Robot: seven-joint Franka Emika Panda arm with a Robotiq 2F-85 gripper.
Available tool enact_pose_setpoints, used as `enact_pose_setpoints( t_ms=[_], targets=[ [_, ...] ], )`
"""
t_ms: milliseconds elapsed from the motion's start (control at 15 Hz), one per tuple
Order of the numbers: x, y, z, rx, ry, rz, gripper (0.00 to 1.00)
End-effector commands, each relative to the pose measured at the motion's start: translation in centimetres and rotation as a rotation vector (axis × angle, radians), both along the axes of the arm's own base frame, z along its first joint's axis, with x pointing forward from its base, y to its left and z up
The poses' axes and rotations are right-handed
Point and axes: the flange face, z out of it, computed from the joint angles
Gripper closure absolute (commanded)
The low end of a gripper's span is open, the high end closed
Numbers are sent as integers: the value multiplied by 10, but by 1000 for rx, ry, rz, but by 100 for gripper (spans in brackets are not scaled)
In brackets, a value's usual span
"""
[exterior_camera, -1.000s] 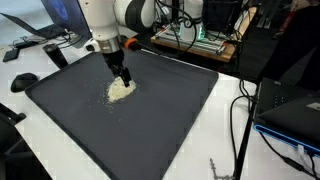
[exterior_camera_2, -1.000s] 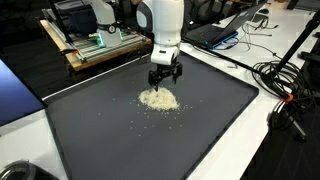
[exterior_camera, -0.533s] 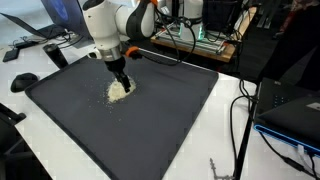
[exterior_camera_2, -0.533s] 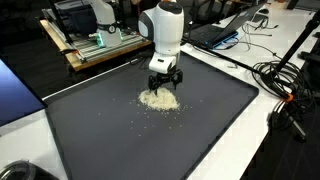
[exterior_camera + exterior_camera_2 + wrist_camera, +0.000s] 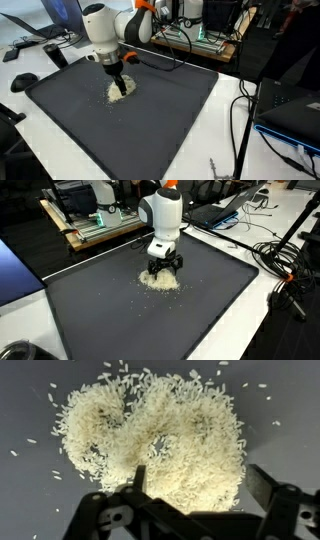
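Observation:
A small heap of white rice grains [image 5: 119, 89] [image 5: 157, 279] lies on a dark grey mat [image 5: 170, 110] [image 5: 210, 300] in both exterior views. My gripper [image 5: 119, 84] [image 5: 164, 270] points straight down at the heap, its fingertips down in the pile. In the wrist view the rice [image 5: 160, 435] fills most of the picture and my gripper [image 5: 200, 478] straddles its near edge. The jaws stand wide open, one finger [image 5: 140, 478] at the left and the other at the right, with only loose rice between them.
Stray grains [image 5: 132, 302] lie scattered on the mat round the heap. A wooden rack with electronics [image 5: 95, 225] stands behind the mat. Cables [image 5: 285, 260] and a laptop [image 5: 295, 110] lie beside the mat's edges. A dark mouse [image 5: 24, 81] sits off the mat's corner.
The arm has lowered and leaned over the rice heap. The gripper has stayed wide open at the pile.

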Motion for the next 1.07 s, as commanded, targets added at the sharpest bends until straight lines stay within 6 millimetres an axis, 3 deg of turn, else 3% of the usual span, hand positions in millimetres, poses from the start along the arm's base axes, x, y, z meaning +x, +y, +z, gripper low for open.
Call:
enact_pose_setpoints(
  t_ms=[0,267,467,1000],
  targets=[
    [10,-2,-5,-21,-13,-32,0],
    [13,0,-10,-41,-3,-30,0],
    [15,3,-11,-48,0,-27,34],
    [17,4,-6,-59,0,-22,90]
  ],
)
